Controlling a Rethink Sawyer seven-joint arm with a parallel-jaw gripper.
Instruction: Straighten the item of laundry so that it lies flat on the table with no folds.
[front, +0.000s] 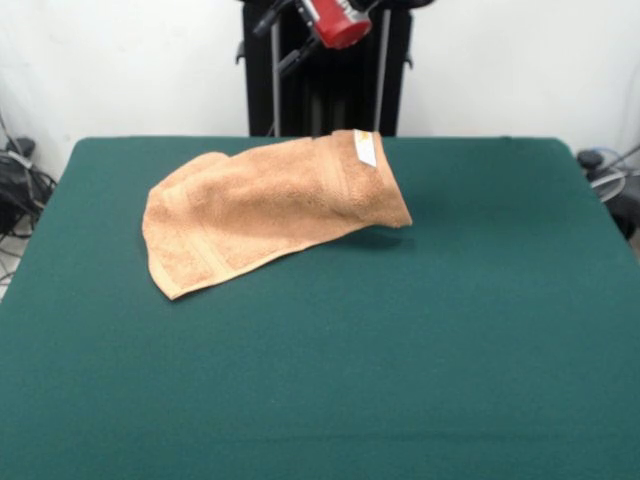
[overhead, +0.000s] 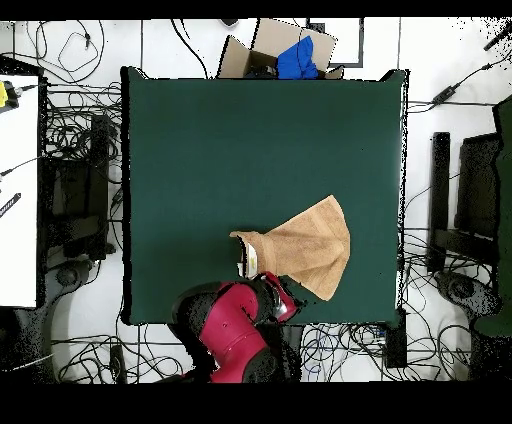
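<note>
The item of laundry (front: 260, 210), a peach-orange terry towel, lies crumpled on the far half of the green table (front: 400, 360). Its end with the white tag (front: 365, 147) is raised off the felt and casts a shadow under it. The other end rests on the table with a border band folded over. From above, the towel (overhead: 305, 245) fans out from a bunched, raised end beside the red arm (overhead: 235, 325). My gripper (overhead: 240, 266) is open and high above the table, clear of the towel.
The arm's red link (front: 335, 22) hangs above the table's far edge. A cardboard box with blue cloth (overhead: 290, 52) sits beyond the opposite edge. Cables and equipment (overhead: 75, 200) line both sides of the table.
</note>
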